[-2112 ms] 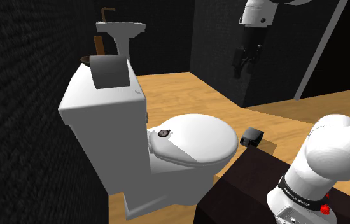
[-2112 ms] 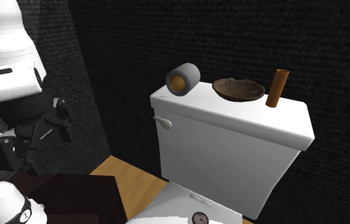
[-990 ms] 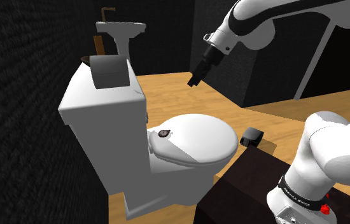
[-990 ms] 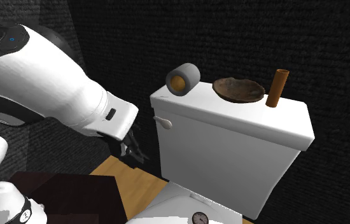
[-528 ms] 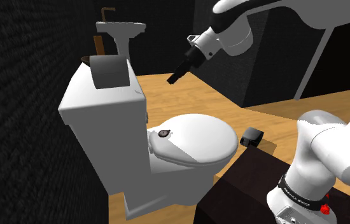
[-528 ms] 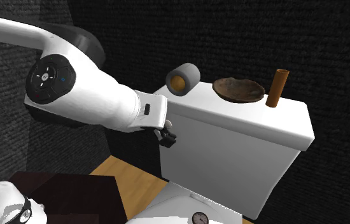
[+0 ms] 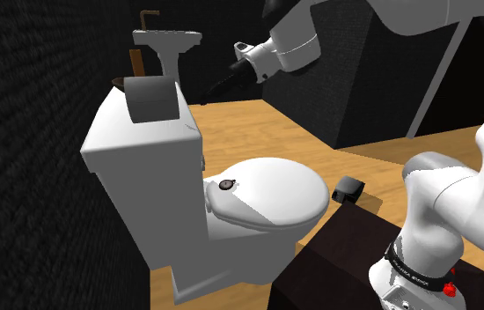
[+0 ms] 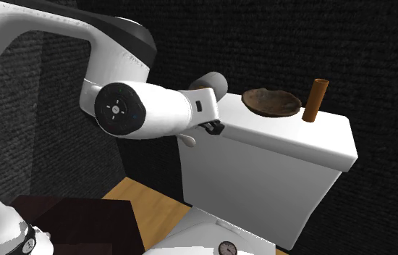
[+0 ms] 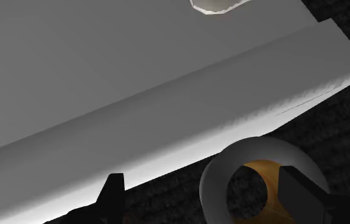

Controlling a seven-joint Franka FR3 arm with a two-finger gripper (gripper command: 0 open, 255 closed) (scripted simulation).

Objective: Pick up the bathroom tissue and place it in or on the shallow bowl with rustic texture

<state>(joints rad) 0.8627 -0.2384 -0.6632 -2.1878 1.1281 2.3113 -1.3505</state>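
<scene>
The white Franka arm (image 7: 460, 202) rises from its stand at the shoulder view's lower right, curves out past the right edge and shows again in the upper middle. There its forearm slants down to the left, pointing the all-black two-finger gripper (image 7: 207, 94) at the top of the white toilet tank (image 7: 143, 167). In the second exterior view the thick white wrist crosses the middle left and covers part of the roll. The fingers (image 9: 111, 198) stand well apart and clasp nothing. The wrist view looks between them at the grey bathroom tissue roll (image 9: 256, 149), its orange-brown core end-on. The roll lies on its side at the near corner of the tank lid, just left of the gripper in the shoulder view and apart from it. Further along the lid, in the second exterior view's upper middle, sits the shallow brown bowl (image 8: 271, 101), its rough mottled inside showing. It stands between the roll and an upright brown tube (image 8: 315, 100), and the roll is beside it, not in it.
</scene>
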